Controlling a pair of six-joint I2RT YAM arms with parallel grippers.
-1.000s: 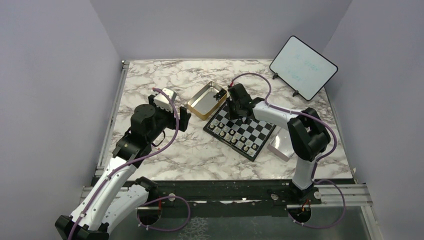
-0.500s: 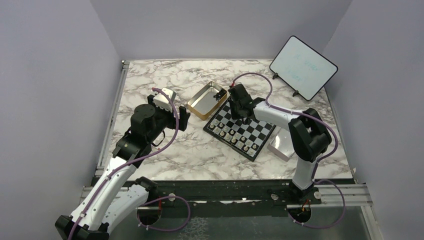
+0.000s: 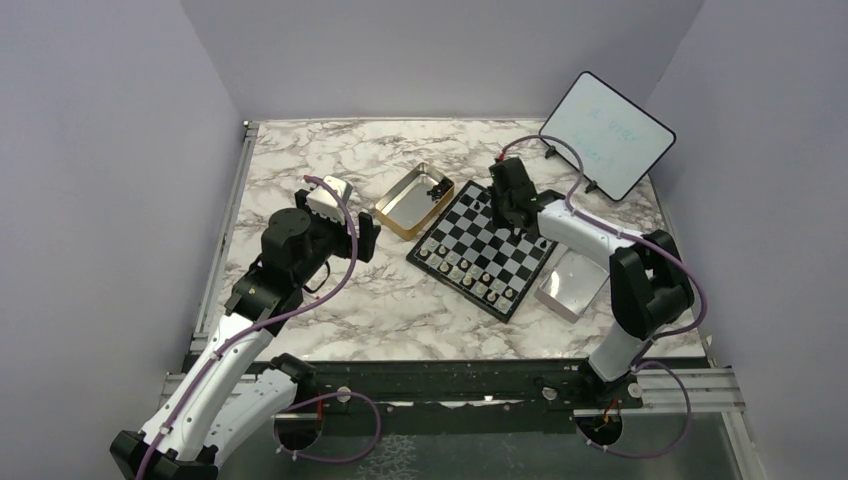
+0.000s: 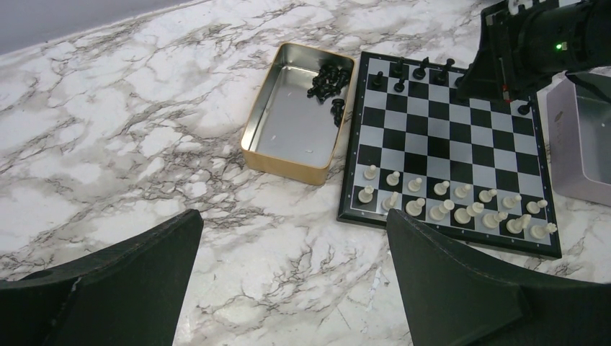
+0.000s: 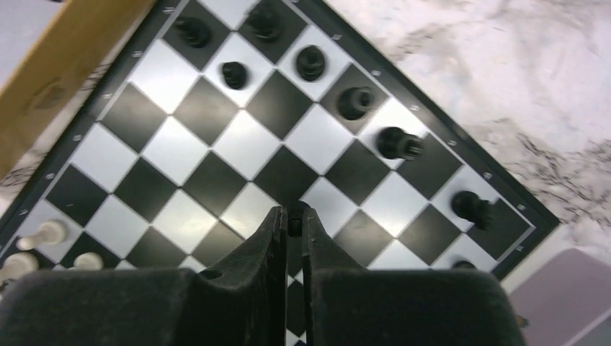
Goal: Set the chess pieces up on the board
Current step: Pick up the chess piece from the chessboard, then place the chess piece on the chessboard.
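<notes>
The board (image 3: 497, 232) lies mid-table, with pale chess pieces (image 4: 447, 205) in two rows along its near side and several black chess pieces (image 5: 353, 101) along its far edge. More black pieces (image 4: 328, 79) lie heaped in the gold tin (image 3: 412, 200). My right gripper (image 3: 510, 205) hangs over the board's far right part, shut on one small black chess piece (image 5: 294, 216) pinched at the fingertips. Left of the board, my left gripper (image 3: 368, 238) hovers over bare marble, open and holding nothing (image 4: 292, 220).
A small whiteboard (image 3: 605, 133) leans on a stand at the back right. A pale shallow tray (image 3: 570, 285) rests against the board's right side. The tin stands just off the board's far-left side. Purple walls close in the table.
My right gripper closed on a black piece near the tin-side corner, then carried it rightward over the board's far right part. The left arm stayed still.
</notes>
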